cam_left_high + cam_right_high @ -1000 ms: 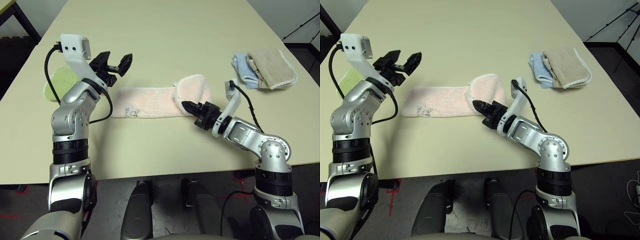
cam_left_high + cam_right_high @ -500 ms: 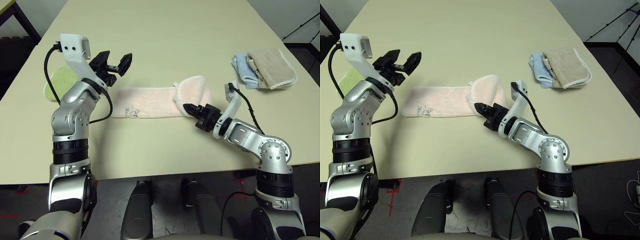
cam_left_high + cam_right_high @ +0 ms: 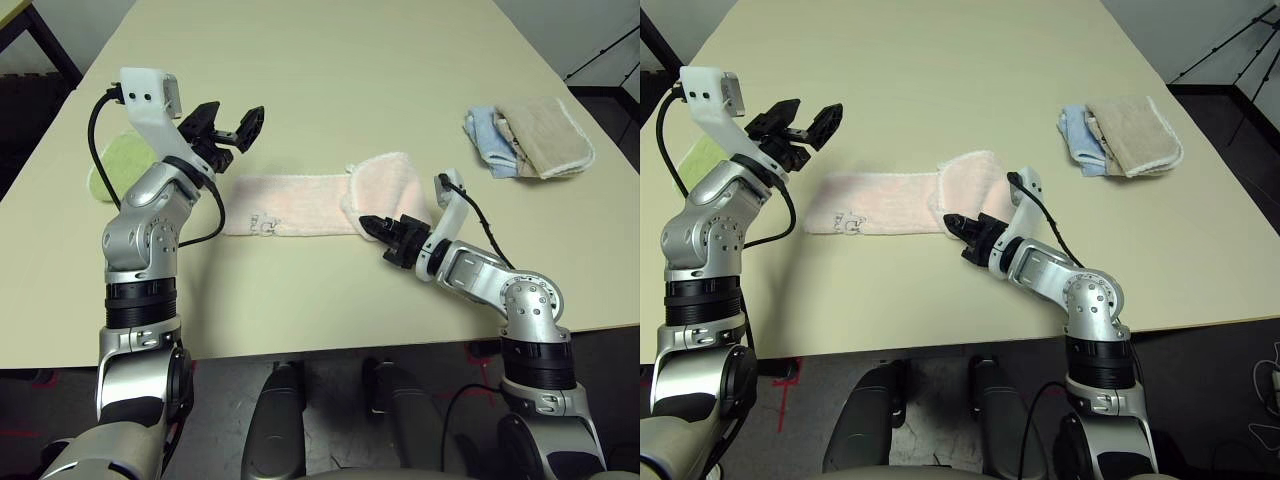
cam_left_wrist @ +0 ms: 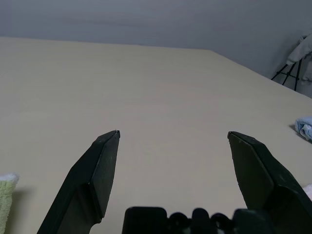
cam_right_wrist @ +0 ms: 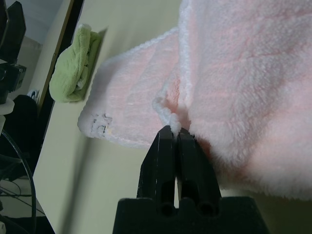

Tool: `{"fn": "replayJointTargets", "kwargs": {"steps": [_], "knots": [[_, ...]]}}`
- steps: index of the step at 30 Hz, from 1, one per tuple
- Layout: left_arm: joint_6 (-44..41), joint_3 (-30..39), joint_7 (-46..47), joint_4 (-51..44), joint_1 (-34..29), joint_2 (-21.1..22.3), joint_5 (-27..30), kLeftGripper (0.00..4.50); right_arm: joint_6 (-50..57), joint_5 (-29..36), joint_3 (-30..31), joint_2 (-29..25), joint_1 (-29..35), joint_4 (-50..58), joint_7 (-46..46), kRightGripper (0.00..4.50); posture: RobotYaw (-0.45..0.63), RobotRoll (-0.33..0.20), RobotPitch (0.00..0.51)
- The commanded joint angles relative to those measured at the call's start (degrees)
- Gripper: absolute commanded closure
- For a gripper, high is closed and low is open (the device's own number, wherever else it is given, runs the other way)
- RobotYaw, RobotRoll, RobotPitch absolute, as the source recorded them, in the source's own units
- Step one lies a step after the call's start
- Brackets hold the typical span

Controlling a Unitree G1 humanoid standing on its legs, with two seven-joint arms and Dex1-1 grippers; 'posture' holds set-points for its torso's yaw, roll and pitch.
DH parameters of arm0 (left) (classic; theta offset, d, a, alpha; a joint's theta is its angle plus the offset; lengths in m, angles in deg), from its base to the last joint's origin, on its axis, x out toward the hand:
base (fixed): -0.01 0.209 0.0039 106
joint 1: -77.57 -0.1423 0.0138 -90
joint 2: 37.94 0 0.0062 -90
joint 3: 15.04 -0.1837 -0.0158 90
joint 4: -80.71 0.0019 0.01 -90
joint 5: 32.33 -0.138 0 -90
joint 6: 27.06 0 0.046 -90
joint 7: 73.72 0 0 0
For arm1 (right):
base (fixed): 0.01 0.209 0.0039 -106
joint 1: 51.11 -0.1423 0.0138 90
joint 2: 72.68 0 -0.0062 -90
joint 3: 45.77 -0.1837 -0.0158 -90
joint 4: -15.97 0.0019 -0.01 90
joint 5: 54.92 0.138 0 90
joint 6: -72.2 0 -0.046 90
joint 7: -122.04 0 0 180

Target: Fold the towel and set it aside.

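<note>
- Pale, cream-coloured table (image 3: 330, 70) fills your head views, with dark floor past its edges. You see the towel (image 3: 300, 205) lying as a long pink strip across the middle, its right end folded back over itself into a rounded flap, and a small dark logo (image 3: 263, 227) near its left end.
- You have the right gripper (image 3: 372, 226) low at the table, its 2 black fingers pressed together, the tips at the near edge of the folded flap. From the head views you cannot tell whether cloth is caught between them.
- You have the left gripper (image 3: 229, 122) raised above the table, past the towel's left end and apart from it, its 2 fingers spread wide with nothing between them.
- A green cloth (image 3: 115, 165) lies behind your left arm; a blue and a beige cloth (image 3: 530, 135) are stacked well to the right.
- Left wrist view: you see the 2 fingers (image 4: 95, 170) standing far apart over bare table, with a corner of green cloth at the picture's edge.
- Right wrist view: your closed fingers (image 5: 178, 156) meet at the white stitched edging (image 5: 170, 114), where the folded pink layer lies over the flat one. The logo and green cloth lie beyond.
</note>
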Motion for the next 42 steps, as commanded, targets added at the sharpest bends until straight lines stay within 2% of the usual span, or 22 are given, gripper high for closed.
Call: {"fn": "replayJointTargets", "kwargs": {"steps": [1,3,12,20,26,33,38,42], "knots": [[0.23,0.05,0.12,-0.33,-0.34,0.48,-0.74,0.0,0.01,-1.46,0.15,0.64,-0.1,-1.22,-0.69,3.92,0.22,0.0,0.164],[0.27,0.07,0.16,-0.28,-0.29,0.48,-0.77,0.0,0.18,-1.88,-0.1,0.85,-0.2,-1.42,-0.85,3.33,0.22,0.0,0.161],[0.65,-0.08,0.15,0.4,0.2,0.24,-0.91,0.0,4.57,2.29,-1.74,-0.01,-0.15,2.68,-1.56,0.03,0.21,0.0,0.162],[1.52,-0.16,0.14,1.58,0.61,-0.1,-1.07,0.0,6.45,9.12,-4.98,-2.87,-3.93,6.49,-0.95,0.03,0.2,0.0,0.16],[2.42,-0.58,0.02,2.78,1.33,-0.56,-1.17,0.0,-2.44,-1.4,-5.44,-4.83,-12.07,-5.41,-1.73,0.03,0.19,0.0,0.155],[1.9,-0.44,0.2,1.45,0.81,-0.16,-1.01,0.0,-10.5,-13.25,-3.73,-6.03,-17.51,-23.23,-6.89,0.03,0.21,0.0,0.151],[1.64,-0.17,0.35,0.85,0.35,0.23,-0.96,0.0,-11.42,-16.4,-5.23,-5.29,-17.81,-28.98,-8.53,0.03,0.22,0.0,0.152],[1.74,-0.41,0.49,1.09,0.53,-0.05,-1.03,0.0,-10.99,-16.57,-5.9,-4.75,-17.25,-26.46,-9.64,0.03,0.22,0.0,0.152]]}}
